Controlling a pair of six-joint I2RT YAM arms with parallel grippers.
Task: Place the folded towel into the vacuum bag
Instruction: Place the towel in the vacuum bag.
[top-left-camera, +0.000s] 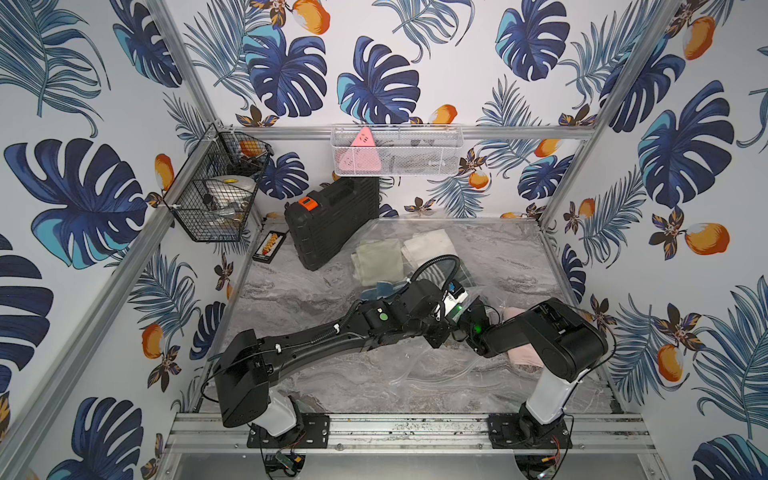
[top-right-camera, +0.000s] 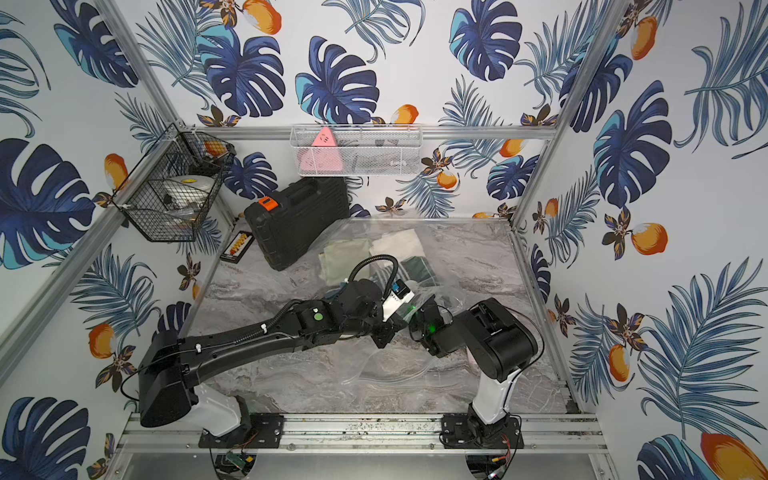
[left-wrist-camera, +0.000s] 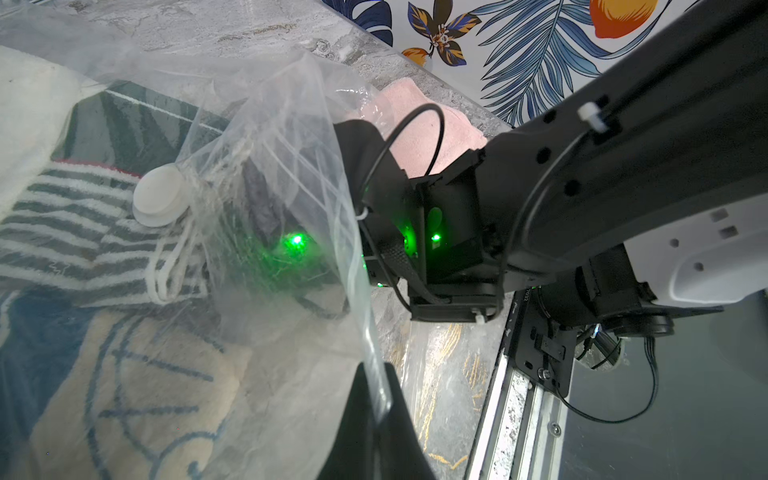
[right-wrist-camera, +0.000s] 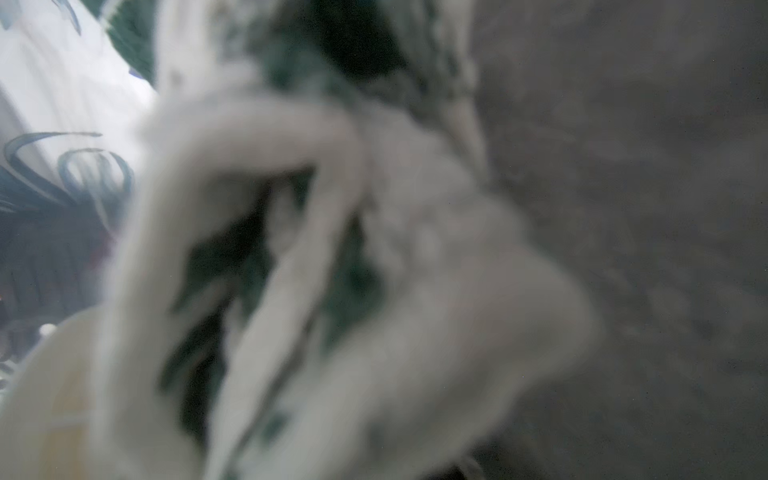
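The vacuum bag (left-wrist-camera: 286, 137) is clear crinkly plastic with a round white valve (left-wrist-camera: 160, 199); in both top views it lies mid-table (top-left-camera: 436, 365) (top-right-camera: 386, 370). My left gripper (left-wrist-camera: 380, 399) is shut on the bag's zip-strip edge and holds it lifted. A folded green-and-white striped towel (left-wrist-camera: 62, 216) lies inside the bag and fills the blurred right wrist view (right-wrist-camera: 332, 249). My right gripper (left-wrist-camera: 257, 216) reaches in through the bag's mouth next to that towel. It shows only dimly through the plastic, so its jaws cannot be made out.
A pink towel (top-left-camera: 523, 353) lies by the right arm. Pale green (top-left-camera: 376, 259) and cream (top-left-camera: 430, 247) towels and a beige-and-blue one (left-wrist-camera: 124, 395) lie under the plastic. A black case (top-left-camera: 332, 224) leans at the back, with wire baskets (top-left-camera: 216, 195) (top-left-camera: 397, 151) on the walls.
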